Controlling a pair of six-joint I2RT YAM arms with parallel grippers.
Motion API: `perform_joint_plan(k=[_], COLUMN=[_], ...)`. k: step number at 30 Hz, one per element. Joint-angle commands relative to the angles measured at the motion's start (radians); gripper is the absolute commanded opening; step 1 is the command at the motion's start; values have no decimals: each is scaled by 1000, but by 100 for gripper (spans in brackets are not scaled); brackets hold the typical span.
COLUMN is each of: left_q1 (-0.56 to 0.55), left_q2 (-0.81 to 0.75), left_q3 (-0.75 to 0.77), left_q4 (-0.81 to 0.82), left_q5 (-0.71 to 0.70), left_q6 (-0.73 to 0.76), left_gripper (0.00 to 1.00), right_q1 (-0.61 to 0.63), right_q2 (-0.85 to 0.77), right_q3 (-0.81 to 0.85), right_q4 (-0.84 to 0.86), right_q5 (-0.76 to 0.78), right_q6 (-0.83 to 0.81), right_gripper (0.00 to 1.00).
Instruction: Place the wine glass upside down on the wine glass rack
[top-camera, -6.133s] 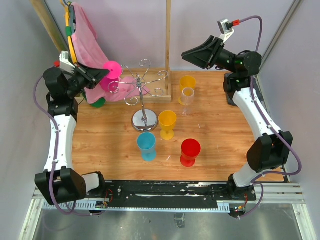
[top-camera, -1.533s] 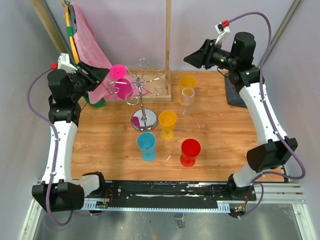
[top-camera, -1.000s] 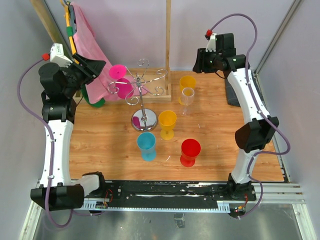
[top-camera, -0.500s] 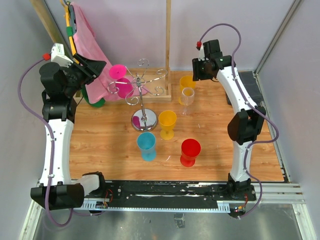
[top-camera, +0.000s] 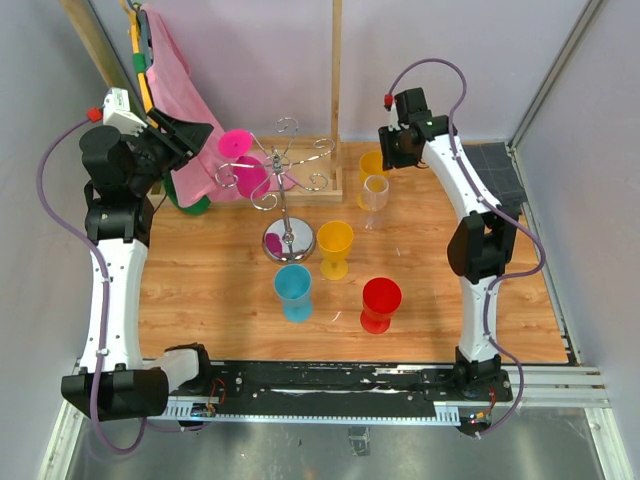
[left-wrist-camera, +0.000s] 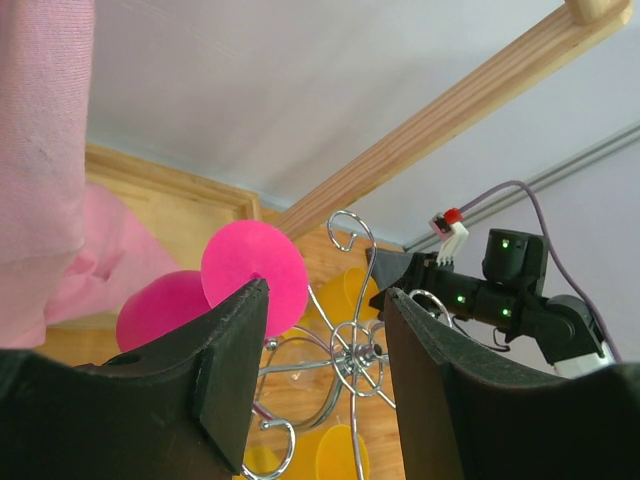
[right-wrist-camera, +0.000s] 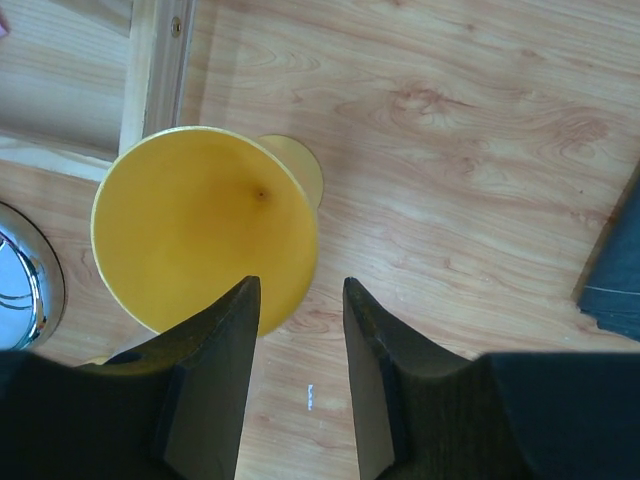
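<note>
Tip: right gripper (right-wrist-camera: 300, 287) hangs spread and empty over the yellow glass (right-wrist-camera: 205, 225) back-right of the rack (top-camera: 285, 241), so I'd centre on its bowl before squeezing; left gripper (left-wrist-camera: 325, 300) is spread too. Count: one rack, one pink glass (top-camera: 236, 143) hung on it, five standing nearby: that one, second yellow glass (top-camera: 335, 243), clear glass (top-camera: 375, 190), blue glass (top-camera: 293, 285), red glass (top-camera: 381, 298).

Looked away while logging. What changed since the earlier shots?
The left gripper let go of the pink glass, now hanging on the wire rack, and pulled back up and left, open. The right gripper came down to hover open over the back yellow glass. The blue glass and red glass stayed put.
</note>
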Motion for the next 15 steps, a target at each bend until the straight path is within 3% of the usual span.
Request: perform_joint_plan(k=[1,6,15], left_q1=[5,5,6], left_q2=[-23,-25,-20], left_q3=[-9,-15,-14], left_q4=[21,21,25], left_q5=[12,12,15], left_q6=[7,8,3], left_gripper=[55,55,55], right_q1=[27,31,31], right_q2=[37,51,51], right_q3=[41,43,40], right_q4=[-22,-22,-20], right_q5=[32,47,65], right_q6=[-20,-21,-18], right_gripper=[39,34,4])
